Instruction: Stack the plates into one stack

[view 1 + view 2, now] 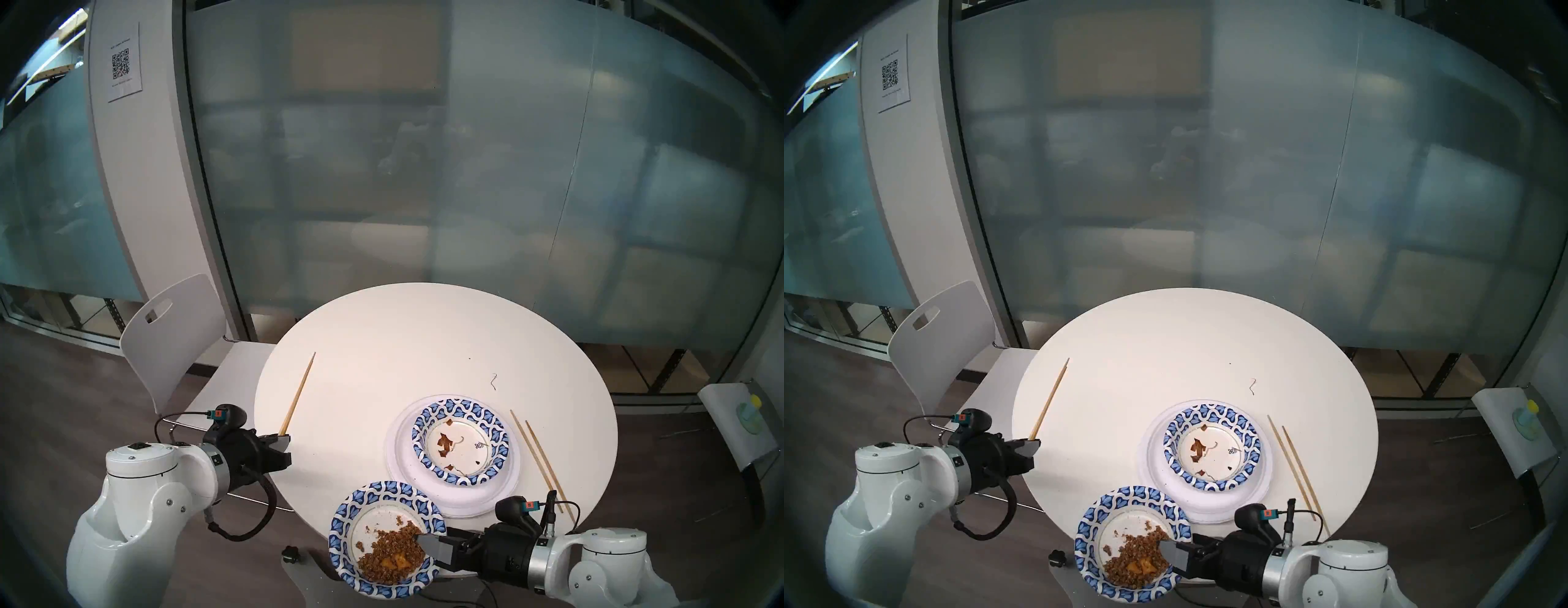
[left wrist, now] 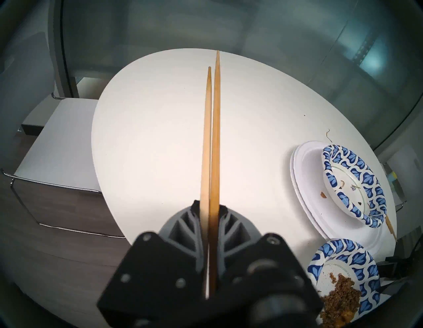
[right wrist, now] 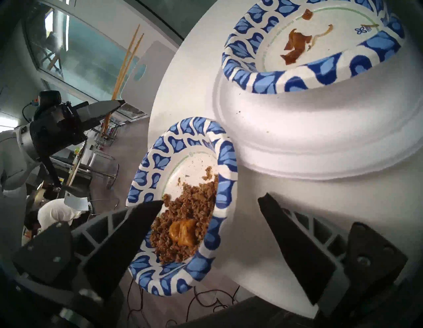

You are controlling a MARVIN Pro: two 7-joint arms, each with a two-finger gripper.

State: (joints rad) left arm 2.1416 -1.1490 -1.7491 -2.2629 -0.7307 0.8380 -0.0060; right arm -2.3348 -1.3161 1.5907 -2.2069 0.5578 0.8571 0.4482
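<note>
Round white table [image 1: 382, 339] fills lower centre of head view. Stack [image 1: 452, 456], lower right of centre: two plain white plates [image 1: 396, 450] with one blue-patterned dish [image 1: 460, 439] on top, brown scraps inside.

Second blue-patterned dish [image 1: 386, 537] sits at bottom centre, overhanging the near table edge, just beside the stack; its rim overlaps the white plates' edge. It holds brown crumbly food [image 1: 392, 552].

Right end effector [image 3: 210, 201], jaws wide, straddles this dish's rim: one finger [image 3: 128, 226] over the food side, the other over the table. No grip visible.

Left end effector [image 2: 209, 210] is clamped on a pair of chopsticks [image 2: 211, 137], left of frame, tips pointing up-frame over the table.

Another chopstick pair [image 1: 539, 458] lies right of the stack.
</note>
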